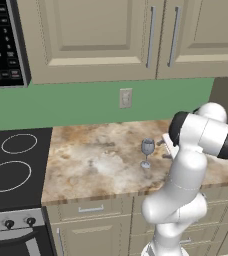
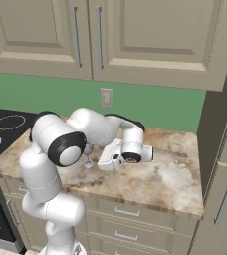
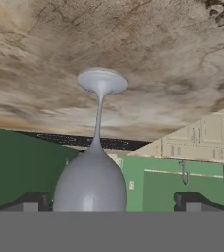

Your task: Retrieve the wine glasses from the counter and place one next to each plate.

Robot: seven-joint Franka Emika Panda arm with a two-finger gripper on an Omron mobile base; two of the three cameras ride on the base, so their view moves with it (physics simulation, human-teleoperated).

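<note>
One wine glass [image 1: 147,149] of grey-blue glass stands upright on the mottled tan counter [image 1: 96,160], near its middle. My gripper [image 1: 167,144] reaches in from the glass's right at bowl height and is open. The hand view is rolled upside down, so the wine glass [image 3: 92,184] shows foot up. Its bowl sits between my two fingertips [image 3: 33,199], closer to the one on that view's left and clear of both. In the right base view my gripper [image 2: 99,158] is beside the glass [image 2: 88,160], whose bowl my elbow hides. The plates are out of view.
A black cooktop [image 1: 16,165] adjoins the counter on the left, with a microwave [image 1: 3,42] above it. Beige upper cabinets [image 1: 101,35] hang over the counter, and a wall outlet [image 1: 125,98] sits on the green backsplash. A tall cabinet [image 2: 220,149] bounds the counter's right end.
</note>
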